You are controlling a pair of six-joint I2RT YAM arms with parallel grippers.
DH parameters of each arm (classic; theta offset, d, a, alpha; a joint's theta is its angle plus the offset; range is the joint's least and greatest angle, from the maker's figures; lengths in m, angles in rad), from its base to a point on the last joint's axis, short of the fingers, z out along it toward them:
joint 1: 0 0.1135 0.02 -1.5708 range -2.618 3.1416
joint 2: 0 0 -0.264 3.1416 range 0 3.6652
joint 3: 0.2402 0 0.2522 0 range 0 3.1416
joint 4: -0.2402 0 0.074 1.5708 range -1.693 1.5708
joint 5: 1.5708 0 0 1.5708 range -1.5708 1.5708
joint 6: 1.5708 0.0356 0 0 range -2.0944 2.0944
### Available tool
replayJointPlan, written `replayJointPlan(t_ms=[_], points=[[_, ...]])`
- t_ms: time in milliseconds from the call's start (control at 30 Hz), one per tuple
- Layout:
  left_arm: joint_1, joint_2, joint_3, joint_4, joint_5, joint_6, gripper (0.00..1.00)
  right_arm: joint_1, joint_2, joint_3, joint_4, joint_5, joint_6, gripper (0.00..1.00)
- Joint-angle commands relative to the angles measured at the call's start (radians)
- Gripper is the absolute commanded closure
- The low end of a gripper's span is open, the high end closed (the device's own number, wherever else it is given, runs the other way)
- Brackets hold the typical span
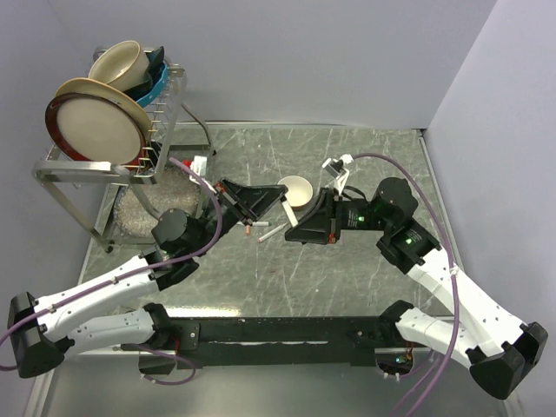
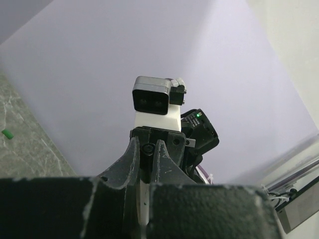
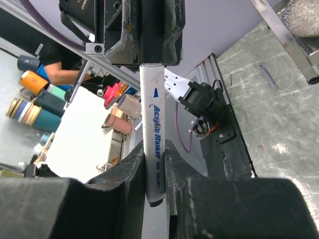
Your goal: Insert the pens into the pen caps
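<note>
Two pincers meet nose to nose above the middle of the bench (image 1: pixel 347 278), sharing one marker pen (image 3: pixel 153 124). The right pincer (image 3: pixel 154 152) is closed narrowly round the white barrel, a finger pressing on either side just below the blue lettering. The left pincer (image 3: pixel 152 57) is clamped tight at the pen's other end, where something dark sits between its fingers; whether that is a cap cannot be told. The marker pen runs straight from one pincer to the other, lifted off the bench. In the left wrist view a sliver of white barrel shows in the gap between the fingers, and the right arm's camera (image 2: pixel 152 99) faces straight back. Just to the near side of the meeting point two more pens lie loose on the bench: a white pen (image 1: pixel 273 233) and, just beside it, a pen with a red end (image 1: pixel 257 225). A cream bowl (image 1: pixel 294 189) stands just behind, near both pincers. A small green cap (image 2: pixel 6 133) lies on the bench, well apart. A dish rack (image 1: pixel 130 148) holding plates (image 1: pixel 95 122) stands at the far left corner
</note>
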Motion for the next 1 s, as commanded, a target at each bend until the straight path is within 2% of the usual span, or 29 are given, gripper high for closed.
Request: replayJointPlan(t_ms=[0, 133, 267, 400, 500, 633, 967], points=[[-0.175, 0.036, -0.106, -0.351, 0.360, 0.008, 0.99, -0.090, 0.054, 0.161, 0.266, 0.353, -0.031, 1.00], [-0.191, 0.035, -0.121, -0.364, 0.362, 0.004, 0.99, -0.107, 0.102, 0.246, 0.175, 0.333, -0.109, 1.00], [-0.222, 0.078, -0.014, -0.504, 0.319, 0.060, 0.99, -0.110, 0.143, 0.300, 0.111, 0.332, -0.155, 1.00], [-0.221, 0.090, -0.045, -0.460, 0.340, 0.044, 0.99, -0.110, 0.148, 0.306, 0.145, 0.327, -0.134, 1.00], [-0.227, 0.110, -0.014, -0.516, 0.330, 0.060, 0.99, -0.108, 0.148, 0.326, 0.089, 0.362, -0.175, 1.00], [-0.225, 0.139, -0.031, -0.476, 0.345, 0.048, 0.99, -0.108, 0.154, 0.352, 0.046, 0.370, -0.209, 1.00], [-0.273, 0.148, -0.019, -0.438, 0.336, 0.057, 0.99, -0.120, 0.182, 0.271, 0.259, 0.322, -0.021, 1.00]])
